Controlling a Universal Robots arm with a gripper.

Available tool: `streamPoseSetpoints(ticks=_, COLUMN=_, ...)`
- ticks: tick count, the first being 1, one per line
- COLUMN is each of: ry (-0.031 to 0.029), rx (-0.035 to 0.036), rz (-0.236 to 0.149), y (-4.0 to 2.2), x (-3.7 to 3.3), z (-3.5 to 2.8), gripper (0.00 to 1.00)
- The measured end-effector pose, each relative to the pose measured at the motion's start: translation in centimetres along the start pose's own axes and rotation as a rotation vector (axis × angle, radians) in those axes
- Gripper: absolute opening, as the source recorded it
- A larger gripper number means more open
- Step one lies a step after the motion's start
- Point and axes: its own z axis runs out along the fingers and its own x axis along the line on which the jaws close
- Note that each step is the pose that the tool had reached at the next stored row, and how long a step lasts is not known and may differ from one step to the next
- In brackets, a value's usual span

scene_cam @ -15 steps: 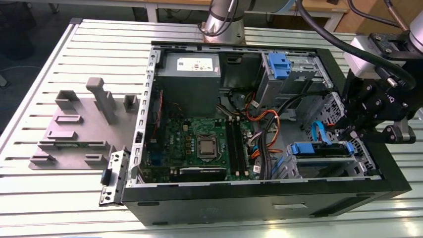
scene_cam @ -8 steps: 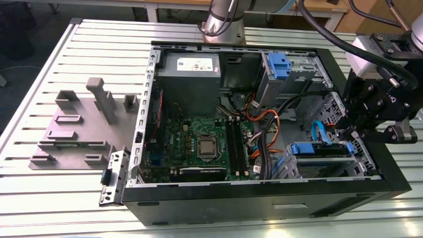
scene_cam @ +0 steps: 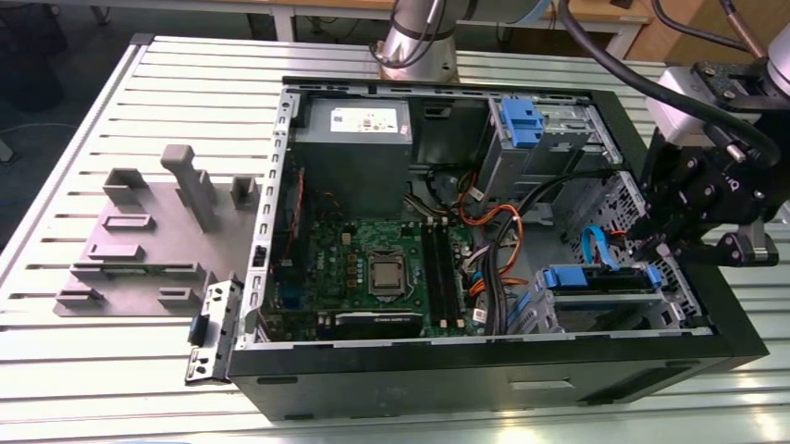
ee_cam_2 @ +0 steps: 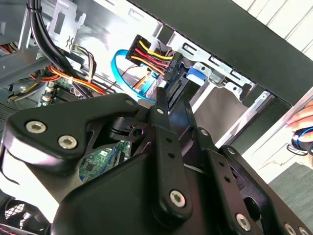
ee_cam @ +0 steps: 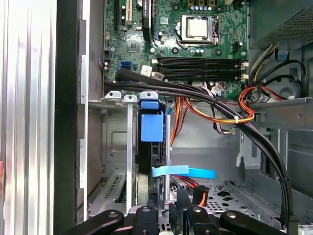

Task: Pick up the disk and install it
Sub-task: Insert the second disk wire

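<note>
The disk [ee_cam: 150, 128] sits edge-on inside the drive cage [ee_cam: 113, 147] (blue carrier showing), so installing looks nearly done. The tool [ee_cam: 164, 210] is right at its outer end, but whether it's clenched on it I cannot tell.

The white sticker [scene_cam: 359, 117] on the grey power supply [scene_cam: 358, 157] carries print too small to read.

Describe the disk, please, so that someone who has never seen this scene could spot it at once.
Find the open black computer case on the slatted table and go to its corner at the exterior view's right, nearest the camera. There the disk sits in the drive bay, by the gripper. Unlike the blue-clipped cage beside the power supply, it has a blue cable looping past.
</note>
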Motion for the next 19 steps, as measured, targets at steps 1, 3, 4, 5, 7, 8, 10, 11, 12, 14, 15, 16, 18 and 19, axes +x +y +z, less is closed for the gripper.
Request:
streamPoseSetpoints(ticks=1, ry=0.0, rx=0.0, rz=0.0, y=-0.06, x=-0.06, z=0.04, gripper=0.29)
streamPoseSetpoints(ticks=3, ry=-0.0001, rx=0.0, rz=0.0, y=-0.22, x=-0.19, z=0.12, gripper=0.29)
streamPoseSetpoints(ticks=4, ry=-0.0004, rx=0.0, rz=0.0, y=-0.32, x=-0.24, z=0.16, gripper=0.29)
streamPoseSetpoints(ticks=5, ry=-0.0003, rx=0.0, rz=0.0, y=-0.4, x=-0.28, z=0.18, gripper=0.29)
streamPoseSetpoints(ticks=7, ry=-0.0001, rx=0.0, rz=0.0, y=-0.51, x=-0.37, z=0.2, gripper=0.29)
streamPoseSetpoints(ticks=8, ry=-0.0001, rx=0.0, rz=0.0, y=-0.55, x=-0.39, z=0.22, gripper=0.29)
streamPoseSetpoints(ticks=10, ry=-0.0001, rx=0.0, rz=0.0, y=-0.57, x=-0.42, z=0.23, gripper=0.29)
streamPoseSetpoints(ticks=11, ry=0.0, rx=0.0, rz=0.0, y=-0.57, x=-0.42, z=0.22, gripper=0.29)
streamPoseSetpoints(ticks=12, ry=0.0, rx=0.0, rz=0.0, y=-0.57, x=-0.42, z=0.23, gripper=0.29)
streamPoseSetpoints(ticks=14, ry=-0.0002, rx=0.0, rz=0.0, y=-0.58, x=-0.43, z=0.29, gripper=0.29)
streamPoseSetpoints(ticks=15, ry=-0.0001, rx=0.0, rz=0.0, y=-0.58, x=-0.43, z=0.34, gripper=0.29)
streamPoseSetpoints(ticks=16, ry=0.0001, rx=0.0, rz=0.0, y=-0.58, x=-0.43, z=0.35, gripper=0.29)
streamPoseSetpoints(ticks=18, ry=0.0, rx=0.0, rz=0.0, y=-0.58, x=-0.42, z=0.36, gripper=0.29)
streamPoseSetpoints(ticks=19, ry=-0.0001, rx=0.0, rz=0.0, y=-0.58, x=-0.42, z=0.37, gripper=0.29)
